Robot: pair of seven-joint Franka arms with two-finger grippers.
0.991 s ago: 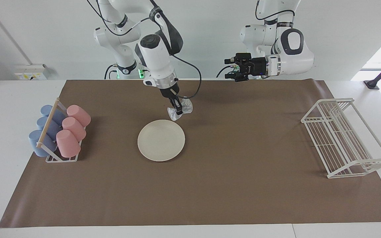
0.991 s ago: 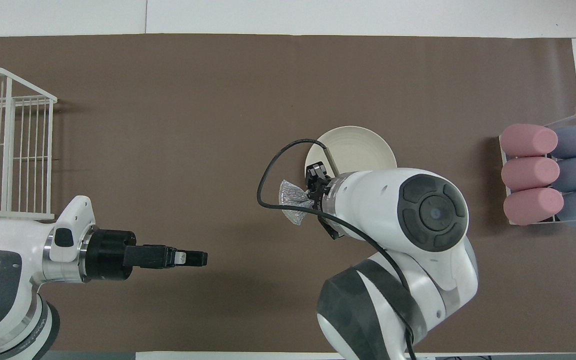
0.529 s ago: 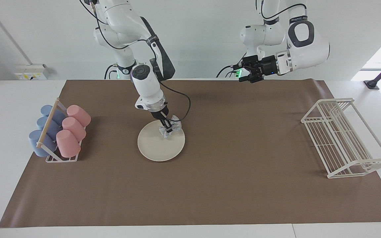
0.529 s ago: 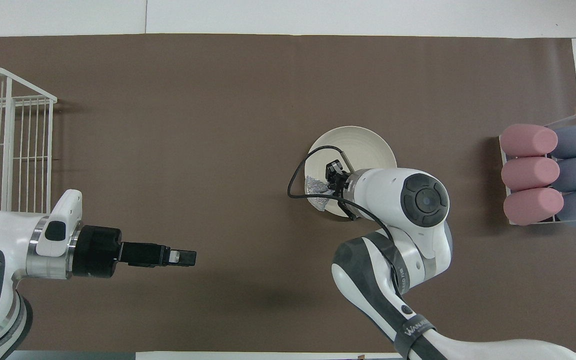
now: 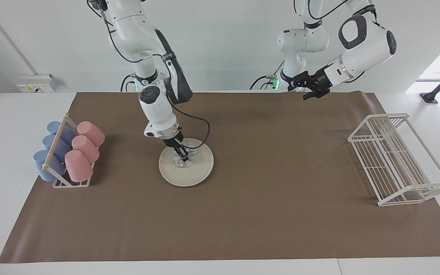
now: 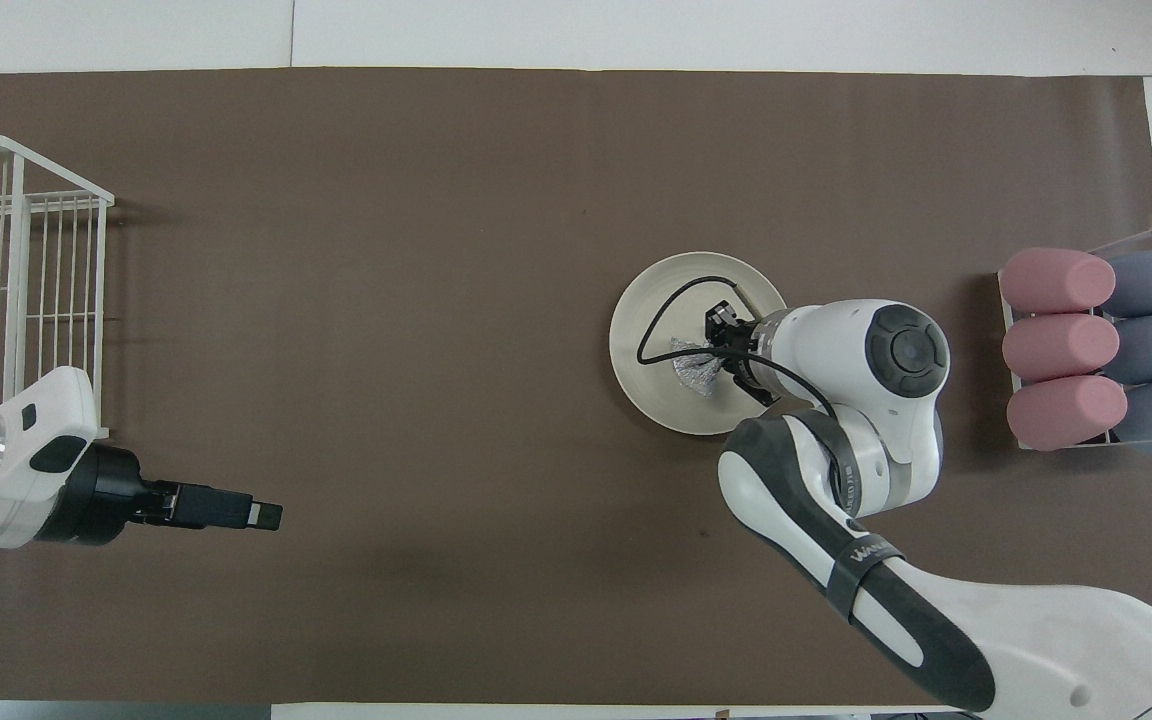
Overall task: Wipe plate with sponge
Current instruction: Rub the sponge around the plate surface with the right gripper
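While the right gripper (image 5: 183, 157) pinches the sponge (image 5: 185, 156) from above, the crumpled silvery lump rests on the plate (image 5: 193, 173), pressed against its surface near the middle. On the plate's own clock face in the overhead view, the sponge (image 6: 693, 362) sits just short of centre toward six o'clock, and the right gripper (image 6: 718, 347) comes onto it from about three o'clock, its black cable looping over the plate (image 6: 651, 400) toward ten o'clock. The sponge bulges out on both sides of the fingers pressed together on it.

On the brown mat (image 5: 243, 221) that covers the counter (image 5: 21, 103), the plate lies nearer the middle than the right arm's end. A rack (image 5: 57, 183) of pink cups (image 5: 78, 165) and blue cups (image 5: 45, 165) stands at that end, well apart from the plate. A white wire rack (image 5: 395, 160) stands at the left arm's end.

Raised over the mat, well in from the edge close to the robots, the left gripper (image 5: 311, 91) moves with its fingers spread, holding nothing, well apart from plate and sponge.

A dark band on the right arm's forearm carries white lettering, too small to read with certainty.
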